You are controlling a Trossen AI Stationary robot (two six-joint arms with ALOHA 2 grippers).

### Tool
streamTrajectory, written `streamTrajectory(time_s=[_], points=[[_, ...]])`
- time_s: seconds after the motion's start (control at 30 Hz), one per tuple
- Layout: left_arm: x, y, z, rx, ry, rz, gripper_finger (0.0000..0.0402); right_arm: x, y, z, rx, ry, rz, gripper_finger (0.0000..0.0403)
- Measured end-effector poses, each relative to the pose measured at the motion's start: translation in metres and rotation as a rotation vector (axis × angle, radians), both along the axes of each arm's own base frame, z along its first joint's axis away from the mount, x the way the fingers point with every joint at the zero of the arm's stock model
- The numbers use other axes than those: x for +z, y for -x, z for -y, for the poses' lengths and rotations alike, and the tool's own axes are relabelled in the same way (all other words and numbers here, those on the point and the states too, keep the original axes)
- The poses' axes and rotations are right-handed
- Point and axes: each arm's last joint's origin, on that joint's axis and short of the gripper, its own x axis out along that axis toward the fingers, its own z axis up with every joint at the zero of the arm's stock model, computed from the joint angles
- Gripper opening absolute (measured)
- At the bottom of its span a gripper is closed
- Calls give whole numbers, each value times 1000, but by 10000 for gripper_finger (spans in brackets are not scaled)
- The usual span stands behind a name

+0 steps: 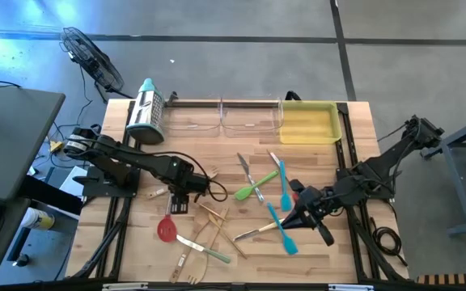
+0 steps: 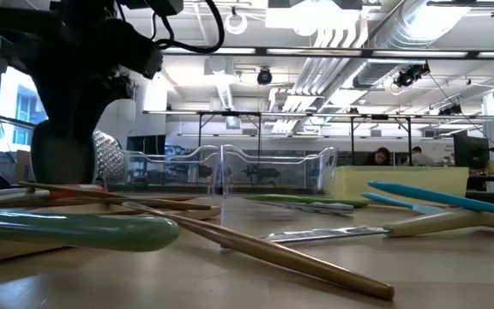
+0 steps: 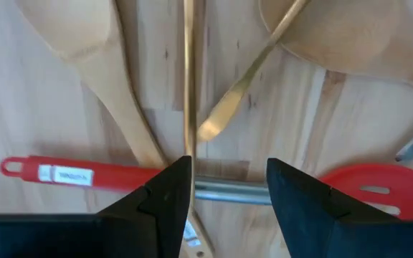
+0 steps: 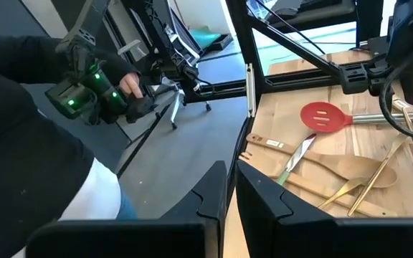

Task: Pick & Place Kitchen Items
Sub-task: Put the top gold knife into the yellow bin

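The kitchen items lie scattered on the wooden table (image 1: 95,234). A red spatula (image 3: 70,174) lies with wooden spoons (image 3: 106,79) and a thin gold utensil (image 3: 189,79) at the near left. Blue spatulas (image 1: 284,187), a green spatula (image 1: 252,192) and small knives (image 1: 244,166) lie at mid-table. My left gripper (image 3: 228,190) points straight down, open, one finger on each side along the red spatula's metal neck (image 3: 228,192); whether the tips touch it I cannot tell. In the high view it shows as my left gripper (image 1: 176,204). My right gripper (image 4: 231,193) is shut on nothing, raised over the blue spatulas (image 1: 281,230).
Two clear trays (image 1: 221,117) and a yellow tray (image 1: 307,123) stand along the far edge, with a steel grater (image 1: 146,109) at the far left. A green-handled knife (image 1: 205,246) lies near the front. Off the table's near side a person holds a device (image 4: 84,97).
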Motion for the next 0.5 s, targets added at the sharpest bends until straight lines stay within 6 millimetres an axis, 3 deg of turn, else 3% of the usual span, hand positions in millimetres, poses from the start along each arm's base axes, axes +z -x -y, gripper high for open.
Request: streamTrajectory(time_s=[0.2, 0.5], points=[[-1, -1, 0, 3, -3, 12, 177, -3, 1, 1, -8, 21, -27, 25], [-31, 10, -1, 88, 22, -26, 177, -4, 1, 1, -1, 27, -39, 25]])
